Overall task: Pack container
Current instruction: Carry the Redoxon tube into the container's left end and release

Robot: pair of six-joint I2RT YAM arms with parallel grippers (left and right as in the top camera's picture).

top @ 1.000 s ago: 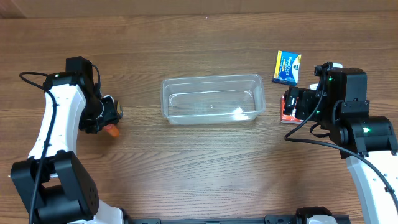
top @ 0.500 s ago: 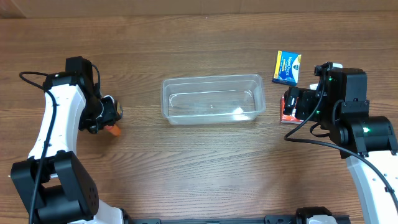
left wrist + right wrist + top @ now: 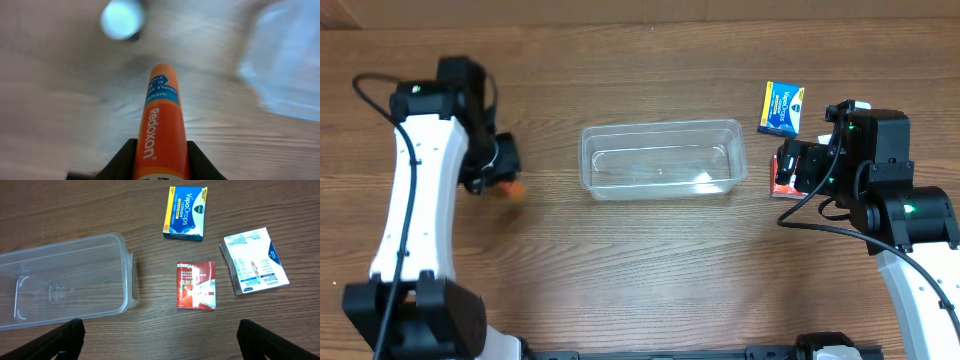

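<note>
The clear, shallow plastic container point(image 3: 660, 127) with rounded corners and a rim sits on the middle of the brown wooden table point(image 3: 640, 270), open side up, nothing inside it. Well to its left, the left gripper point(image 3: 161, 152) is clamped on an orange Redoxon tube with a blue label band point(image 3: 161, 112), one finger on each side; the tube points ahead, clear of the tabletop. To the container's right, the right gripper point(image 3: 160, 335) hangs with its fingers spread wide, holding nothing. Past it lie a red packet point(image 3: 196, 285), a white box point(image 3: 254, 260) and, farthest, a blue and yellow VapoDrops box point(image 3: 185, 213).
</note>
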